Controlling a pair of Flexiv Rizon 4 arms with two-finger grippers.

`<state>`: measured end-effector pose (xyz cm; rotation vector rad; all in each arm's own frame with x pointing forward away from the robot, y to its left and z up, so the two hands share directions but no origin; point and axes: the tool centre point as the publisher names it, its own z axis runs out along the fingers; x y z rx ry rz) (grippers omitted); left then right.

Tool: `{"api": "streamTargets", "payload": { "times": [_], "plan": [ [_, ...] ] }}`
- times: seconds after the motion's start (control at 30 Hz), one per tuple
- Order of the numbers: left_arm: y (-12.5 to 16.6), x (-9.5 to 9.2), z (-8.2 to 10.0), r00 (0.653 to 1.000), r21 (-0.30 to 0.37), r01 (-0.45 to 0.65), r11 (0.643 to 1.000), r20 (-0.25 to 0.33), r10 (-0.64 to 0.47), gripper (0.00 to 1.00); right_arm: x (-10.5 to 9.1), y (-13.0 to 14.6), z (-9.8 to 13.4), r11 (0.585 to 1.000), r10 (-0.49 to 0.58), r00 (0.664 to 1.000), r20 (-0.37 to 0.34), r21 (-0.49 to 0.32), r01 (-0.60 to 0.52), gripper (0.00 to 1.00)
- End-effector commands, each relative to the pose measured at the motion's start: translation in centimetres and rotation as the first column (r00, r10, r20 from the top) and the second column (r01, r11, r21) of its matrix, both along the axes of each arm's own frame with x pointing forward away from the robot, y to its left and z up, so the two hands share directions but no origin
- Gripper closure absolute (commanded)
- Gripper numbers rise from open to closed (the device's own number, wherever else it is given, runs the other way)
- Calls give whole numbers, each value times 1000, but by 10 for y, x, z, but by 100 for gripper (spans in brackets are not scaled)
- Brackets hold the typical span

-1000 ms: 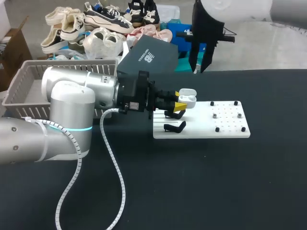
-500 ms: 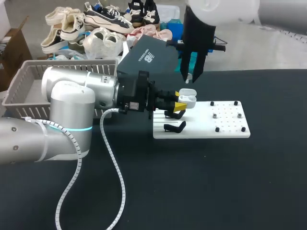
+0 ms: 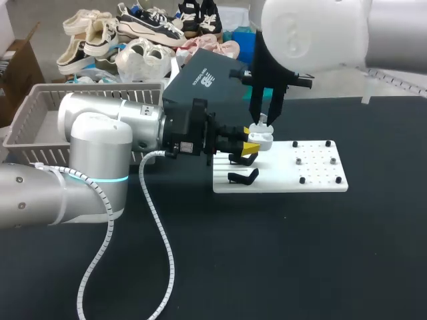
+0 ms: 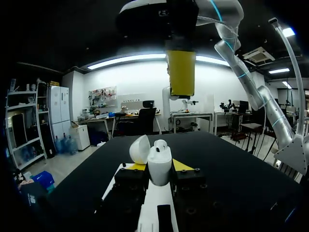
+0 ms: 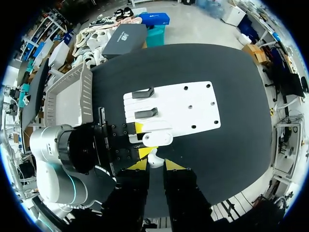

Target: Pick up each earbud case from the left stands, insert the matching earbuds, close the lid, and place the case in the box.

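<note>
The left gripper [image 3: 252,139] clamps the open earbud case [image 3: 263,139] above the far left corner of the white stand board [image 3: 320,175]. Just above, the right gripper [image 3: 265,123] pinches an earbud [image 5: 154,158], not yet seated; lid-closing and boxing remain.

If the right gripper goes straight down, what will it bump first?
Probably the open earbud case held in the left gripper, right beneath the right gripper and its earbud. Depth is unclear.
</note>
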<state>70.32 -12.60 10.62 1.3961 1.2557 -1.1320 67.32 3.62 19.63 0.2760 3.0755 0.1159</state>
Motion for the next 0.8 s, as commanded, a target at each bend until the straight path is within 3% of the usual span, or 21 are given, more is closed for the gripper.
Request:
{"api": "streamTargets", "payload": {
  "times": [0.03,0.3,0.4,0.8],
  "plan": [
    [-1,2,-1,1000,-1,3,1000,0,-3,100,-4,-1,-1,1000,-5,1000,18,-1,5,100],
    [-1,2,-1,1000,-1,3,1000,0,-3,100,-4,-1,-1,1000,-5,1000,18,-1,5,100],
    [-1,2,-1,1000,-1,3,1000,0,-3,100,-8,9,8,999,42,997,65,-13,-41,100],
    [-1,2,-1,1000,-1,3,1000,0,-3,100,-25,14,0,988,153,983,97,-22,-152,100]
  ]
}}
